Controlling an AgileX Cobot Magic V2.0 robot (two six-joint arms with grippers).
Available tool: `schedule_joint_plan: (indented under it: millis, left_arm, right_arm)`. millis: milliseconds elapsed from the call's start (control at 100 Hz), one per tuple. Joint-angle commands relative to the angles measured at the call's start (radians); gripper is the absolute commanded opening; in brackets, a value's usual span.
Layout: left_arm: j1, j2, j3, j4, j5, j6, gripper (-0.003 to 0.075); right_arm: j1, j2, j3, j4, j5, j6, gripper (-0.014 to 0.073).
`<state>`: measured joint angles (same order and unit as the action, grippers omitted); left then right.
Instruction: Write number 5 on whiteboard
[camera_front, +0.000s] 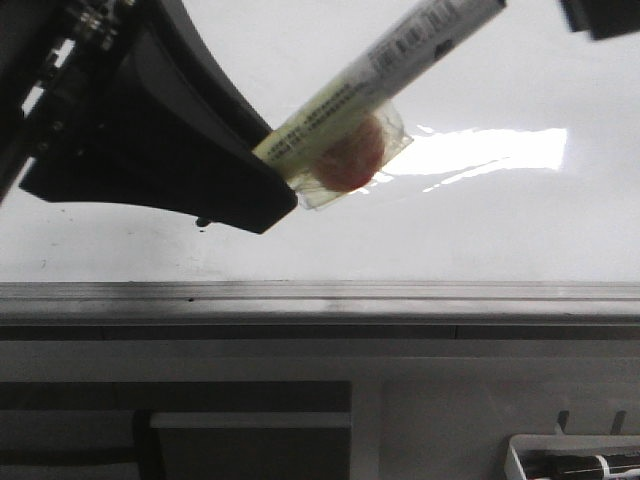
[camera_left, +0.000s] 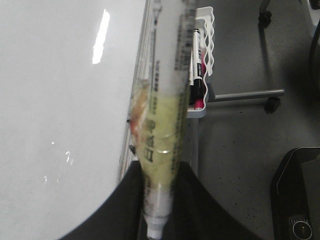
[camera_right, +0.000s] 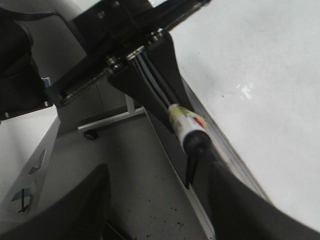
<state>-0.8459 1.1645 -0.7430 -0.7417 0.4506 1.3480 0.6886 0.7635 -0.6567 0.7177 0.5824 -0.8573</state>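
My left gripper is shut on a marker with a yellow-green label and a red lump taped to it. The marker slants up and right over the whiteboard, and its far end leaves the frame. In the left wrist view the marker stands between the black fingers of the left gripper, beside the whiteboard. The right wrist view shows the marker's dark end near the whiteboard's edge. My right gripper is open and empty. No strokes of the number 5 show.
The grey metal edge strip runs along the board's near side. A white tray with spare markers stands past the board's edge, also at the front view's bottom right. A small dark speck marks the board. Glare lies mid-board.
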Motion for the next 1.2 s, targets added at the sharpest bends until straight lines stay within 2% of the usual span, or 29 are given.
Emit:
schedule_joint_plan:
  millis: [0,200,460,700,790,970,1090,1140,1190]
  left_arm:
    - [-0.009,-0.025,-0.036,-0.023,-0.04,0.001,-0.002]
    - [-0.009,-0.025,-0.036,-0.025,-0.033,0.001,-0.002]
    - [-0.009,-0.025,-0.036,-0.025,-0.033,0.001,-0.002]
    - [-0.009,-0.025,-0.036,-0.034,-0.029,0.001,-0.002]
    - [-0.009,-0.025,-0.036,-0.034,-0.029,0.001,-0.002]
    - [-0.009,-0.025,-0.036,-0.034,-0.029,0.001,-0.002]
    - [-0.009,-0.028,-0.036,-0.059,-0.029,-0.012,-0.0016]
    - [-0.009,-0.03,-0.036,-0.088,-0.029,-0.012,0.0017]
    - [-0.009,-0.035,-0.036,-0.12,-0.029,-0.012,0.0097]
  right_arm:
    - [0.049,0.055,-0.038,0.034,-0.139,-0.014,0.0388]
    - [0.119,0.163,-0.04,0.038,-0.288,-0.014,0.0388]
    - [0.136,0.253,-0.04,0.102,-0.312,-0.014,0.0387]
    - [0.136,0.253,-0.04,0.15,-0.316,-0.014,0.0377]
    - [0.136,0.253,-0.04,0.154,-0.316,-0.014,0.0287]
    - [0.136,0.253,-0.04,0.157,-0.314,-0.014,-0.0067]
    - [0.136,0.253,-0.04,0.157,-0.316,-0.014,-0.0061]
    - [0.136,0.253,-0.04,0.157,-0.321,-0.014,-0.0061]
    - [0.134,0.253,-0.04,0.157,-0.325,-0.014,-0.0061]
